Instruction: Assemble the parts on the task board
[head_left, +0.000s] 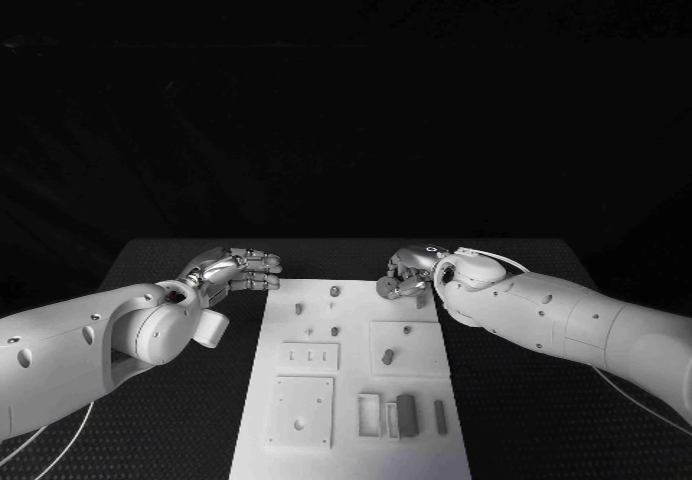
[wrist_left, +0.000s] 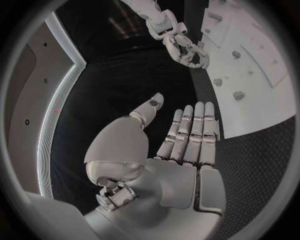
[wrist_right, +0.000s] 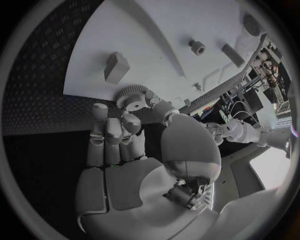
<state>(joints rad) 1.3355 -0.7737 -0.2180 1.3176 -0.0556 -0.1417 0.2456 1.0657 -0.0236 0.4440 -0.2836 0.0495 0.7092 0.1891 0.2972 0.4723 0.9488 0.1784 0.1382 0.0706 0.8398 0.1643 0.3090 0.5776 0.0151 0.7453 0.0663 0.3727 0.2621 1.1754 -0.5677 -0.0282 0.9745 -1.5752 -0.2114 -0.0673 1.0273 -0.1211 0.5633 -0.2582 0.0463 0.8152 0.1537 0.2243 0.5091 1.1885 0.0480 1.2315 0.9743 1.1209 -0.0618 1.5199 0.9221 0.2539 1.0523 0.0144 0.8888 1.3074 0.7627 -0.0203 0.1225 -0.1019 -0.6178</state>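
The white task board (head_left: 353, 380) lies in the middle of the black table. My right hand (head_left: 411, 268) hovers at the board's far right corner and pinches a small toothed gear (wrist_right: 131, 95) between thumb and fingertips; the gear shows as a dark piece (head_left: 391, 288) under the hand. My left hand (head_left: 238, 270) is over the mat just left of the board's far left corner, fingers stretched side by side with the thumb apart, holding nothing (wrist_left: 187, 135). Small grey parts stand on the board: a peg (head_left: 335, 291), another (head_left: 335, 330) and a slanted piece (head_left: 387, 355).
Near the board's front lie a square plate with holes (head_left: 303, 410) and upright blocks (head_left: 407, 415). A grey block (wrist_right: 117, 66) lies on the board just in front of the gear, and a round part (wrist_right: 197, 47) to its left. Black mat (head_left: 173, 420) flanks the board on both sides.
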